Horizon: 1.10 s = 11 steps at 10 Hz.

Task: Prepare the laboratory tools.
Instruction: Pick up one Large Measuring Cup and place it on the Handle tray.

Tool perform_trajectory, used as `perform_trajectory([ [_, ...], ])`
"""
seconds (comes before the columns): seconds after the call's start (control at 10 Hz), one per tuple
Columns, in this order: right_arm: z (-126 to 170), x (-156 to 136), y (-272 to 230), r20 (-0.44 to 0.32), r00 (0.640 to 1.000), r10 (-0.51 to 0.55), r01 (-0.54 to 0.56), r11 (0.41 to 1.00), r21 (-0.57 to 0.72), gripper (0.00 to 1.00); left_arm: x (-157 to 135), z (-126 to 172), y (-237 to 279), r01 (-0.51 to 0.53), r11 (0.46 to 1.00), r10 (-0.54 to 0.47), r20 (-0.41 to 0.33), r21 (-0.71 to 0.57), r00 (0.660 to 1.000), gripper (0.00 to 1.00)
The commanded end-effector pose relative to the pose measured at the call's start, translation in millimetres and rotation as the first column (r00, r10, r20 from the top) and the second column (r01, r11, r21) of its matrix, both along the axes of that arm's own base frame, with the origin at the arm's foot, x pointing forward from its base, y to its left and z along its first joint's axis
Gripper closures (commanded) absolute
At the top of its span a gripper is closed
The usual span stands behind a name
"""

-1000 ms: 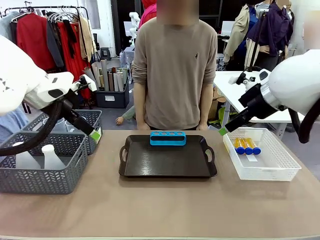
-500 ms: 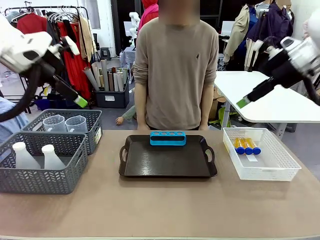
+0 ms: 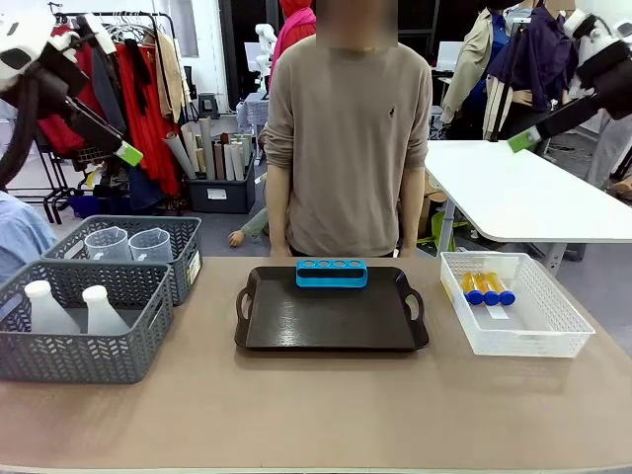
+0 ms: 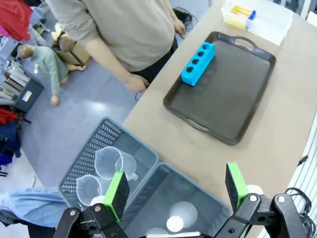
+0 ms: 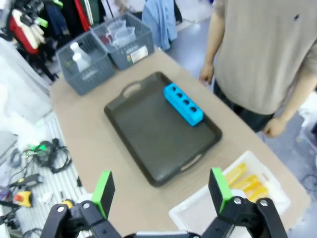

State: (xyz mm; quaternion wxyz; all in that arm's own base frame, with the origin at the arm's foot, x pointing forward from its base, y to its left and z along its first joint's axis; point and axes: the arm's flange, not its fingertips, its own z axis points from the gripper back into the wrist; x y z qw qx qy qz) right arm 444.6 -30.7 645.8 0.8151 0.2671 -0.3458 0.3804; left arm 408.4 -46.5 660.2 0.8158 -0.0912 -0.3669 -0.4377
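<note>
The left gripper (image 4: pixel 176 187) hangs high above the tabletop's left edge, fingers spread wide and empty. The right gripper (image 5: pixel 161 188), high above the right edge, is likewise apart and empty. The blue four-hole rack (image 3: pixel 332 273) lies along the far edge of the dark tray (image 3: pixel 296 331) at mid-table. Three amber blue-capped tubes (image 3: pixel 489 288) lie in the white mesh basket (image 3: pixel 553 341) at the right edge. Two measuring beakers (image 3: pixel 150 244) and two conical flasks (image 3: pixel 99 311) stand in grey mesh baskets (image 3: pixel 89 360) at the left edge.

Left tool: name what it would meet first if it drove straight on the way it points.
Most likely the grey basket of white flasks, lying between the open left tool's fingers; depth is unclear, so it could be the table just past it.
</note>
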Motion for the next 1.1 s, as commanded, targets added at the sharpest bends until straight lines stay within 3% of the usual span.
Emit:
perform_trajectory([
  [0.0, 3.9, 9.8, -1.7, 0.037, 0.999, 0.009, -0.01, 0.999, 0.034, 0.0, 5.2, 0.7, 8.0, 0.018, 0.999, -0.018, 0.001, -0.036, 1.0, 0.0],
  [0.6, 31.6, 20.7, 6.9, 0.129, 0.991, 0.023, -0.017, 0.999, -0.048, 0.0, 4.7, 1.8, 18.0, -0.001, 0.999, 0.002, 0.005, -0.054, 1.0, 0.0],
  [0.9, 35.7, 25.4, 11.1, 0.118, 0.992, 0.036, -0.027, 0.996, -0.083, 0.0, 5.6, 1.1, 18.1, -0.006, 0.999, 0.006, -0.01, -0.053, 1.0, 0.0],
  [1.0, 34.1, 17.8, 11.2, 0.103, 0.995, 0.016, -0.011, 0.999, -0.042, 0.0, 4.9, -2.3, 16.5, -0.02, 0.996, 0.02, -0.001, -0.091, 1.0, 0.0],
])
